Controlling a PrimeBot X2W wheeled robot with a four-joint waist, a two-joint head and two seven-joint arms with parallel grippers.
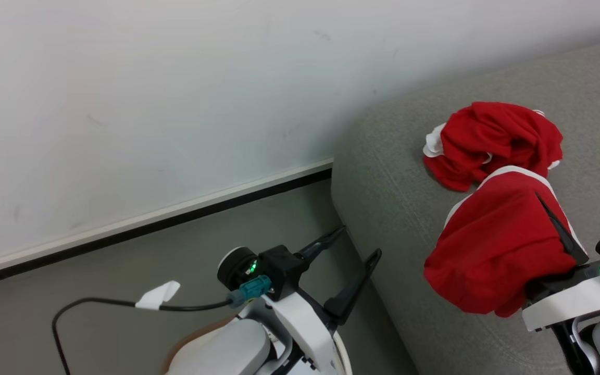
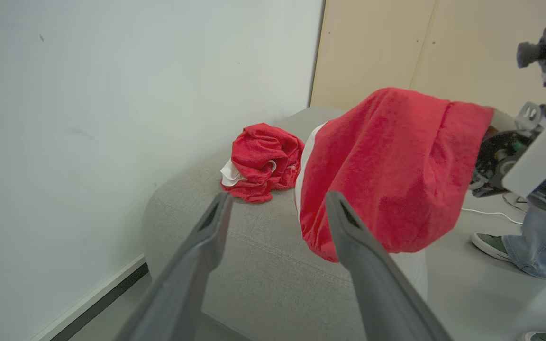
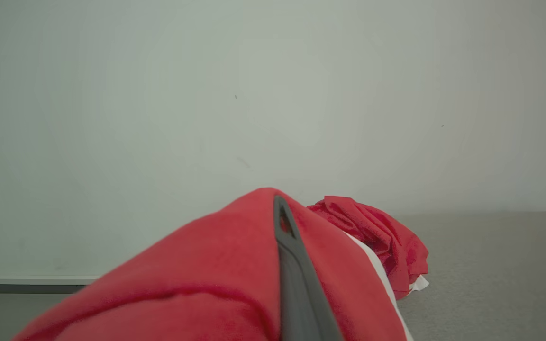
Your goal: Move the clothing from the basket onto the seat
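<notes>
A bare pale wall (image 1: 175, 104) and grey floor (image 1: 123, 271) frame the end of the grey sofa (image 1: 394, 208), where one crumpled red garment (image 1: 492, 140) with white trim already lies on the cushion. The right tool (image 1: 550, 219) is closed on a second red garment (image 1: 498, 250), holding it bunched just above the sofa beside the first, so I reckon this piece only needs lowering and letting go. The left tool (image 1: 360, 240) hangs open and empty by the sofa's edge; whether more clothing waits to be fetched, I cannot tell.
</notes>
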